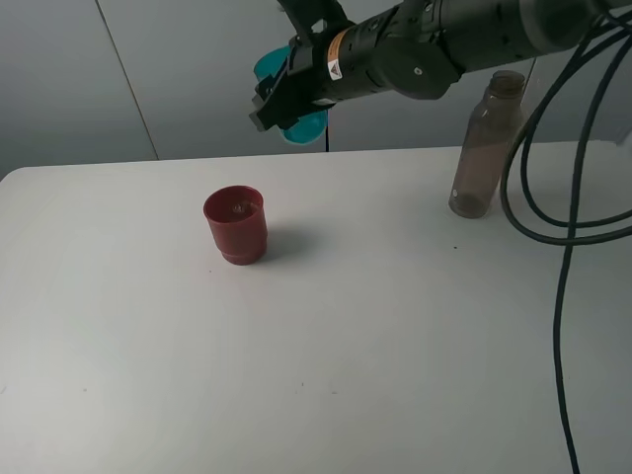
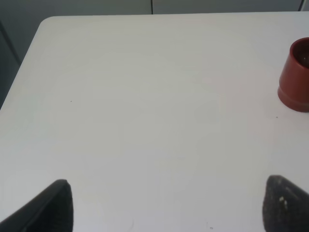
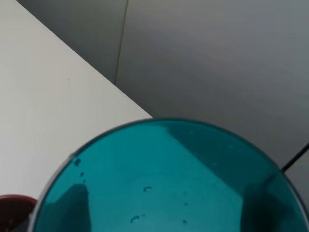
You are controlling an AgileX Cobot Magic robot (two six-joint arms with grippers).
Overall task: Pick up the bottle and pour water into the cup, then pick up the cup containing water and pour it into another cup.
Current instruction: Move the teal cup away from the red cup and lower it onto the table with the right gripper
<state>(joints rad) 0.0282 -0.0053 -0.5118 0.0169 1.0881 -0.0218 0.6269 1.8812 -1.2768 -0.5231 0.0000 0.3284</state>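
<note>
White table (image 1: 326,375), grey wall (image 1: 178,69) behind; right claw (image 1: 286,99) grips teal cup (image 1: 308,123); left claw (image 2: 166,205) open.

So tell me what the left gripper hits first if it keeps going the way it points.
Probably only bare table: the left gripper aims across it, open. The red cup sits off to one side.

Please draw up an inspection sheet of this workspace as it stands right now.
Surface: white table, bare but for task items.
Job's things: opaque dark red plastic cup upright on table; tall smoky grey-brown plastic bottle upright at right rear; translucent teal plastic tumbler held tilted in the air.
Clutter: nothing seen.
Grippers: right gripper shut on tumbler; left gripper open, empty.
Cables: black cables hang at right.
Surroundings: grey wall.
</note>
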